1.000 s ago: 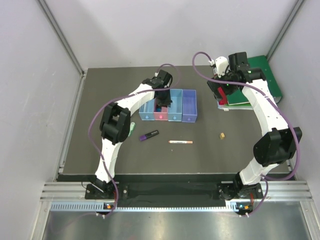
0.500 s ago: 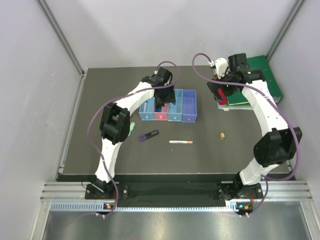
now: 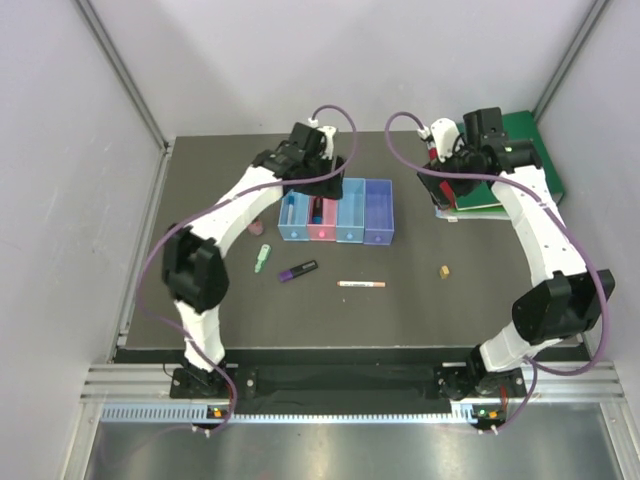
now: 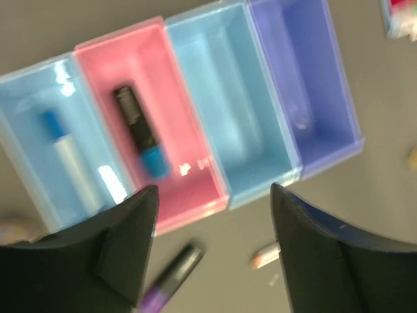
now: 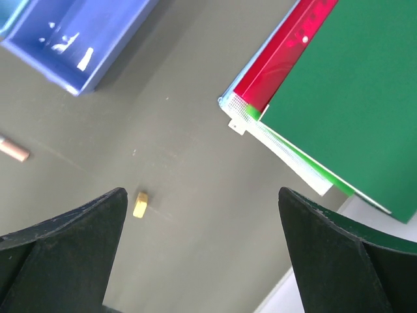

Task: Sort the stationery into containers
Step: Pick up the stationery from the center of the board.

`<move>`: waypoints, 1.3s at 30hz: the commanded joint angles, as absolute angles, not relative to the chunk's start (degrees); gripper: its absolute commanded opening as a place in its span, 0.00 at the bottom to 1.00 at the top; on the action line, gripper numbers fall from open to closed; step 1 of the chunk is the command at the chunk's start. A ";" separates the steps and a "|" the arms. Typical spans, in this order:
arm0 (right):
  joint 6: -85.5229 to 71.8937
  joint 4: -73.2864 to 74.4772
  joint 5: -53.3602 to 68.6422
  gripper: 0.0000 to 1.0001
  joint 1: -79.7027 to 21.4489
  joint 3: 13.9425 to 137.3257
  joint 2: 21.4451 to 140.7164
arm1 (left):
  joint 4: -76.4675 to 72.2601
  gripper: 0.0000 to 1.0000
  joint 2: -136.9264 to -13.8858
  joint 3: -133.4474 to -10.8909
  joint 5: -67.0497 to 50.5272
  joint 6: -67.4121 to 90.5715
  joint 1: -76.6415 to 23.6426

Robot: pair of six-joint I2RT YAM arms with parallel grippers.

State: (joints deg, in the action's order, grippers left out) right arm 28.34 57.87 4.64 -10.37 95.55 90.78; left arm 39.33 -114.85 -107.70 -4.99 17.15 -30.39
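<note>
The containers (image 3: 337, 236) are a joined row of light blue, pink, light blue and violet bins. In the left wrist view a blue-white pen (image 4: 73, 163) lies in the left blue bin (image 4: 19, 130). A dark marker (image 4: 139, 130) lies in the pink bin (image 4: 189, 156). My left gripper (image 3: 321, 190) hangs open and empty above the row. On the mat lie a pale green marker (image 3: 261, 257), a pink-capped bottle (image 3: 257, 228), a purple-black highlighter (image 3: 298, 270), a white-orange pen (image 3: 362, 284) and a tan nub (image 3: 443, 270). My right gripper (image 3: 446, 178) is open over bare mat, with the nub (image 5: 140, 203) by its left finger.
A green binder (image 3: 520, 150) and a red folder (image 5: 287, 52) are stacked at the back right, close under the right arm. The other blue bin (image 4: 228, 111) and the violet bin (image 4: 306, 85) hold nothing. Grey walls close in both sides and the back.
The left gripper opened over the pink bin, left the dark marker inside and rose. Its elbow swung out to the left. The right arm barely moved.
</note>
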 commanded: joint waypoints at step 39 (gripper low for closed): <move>34.53 64.25 7.73 1.00 -18.37 92.74 77.53 | 22.06 0.66 -93.07 -53.70 -3.60 -21.00 -32.78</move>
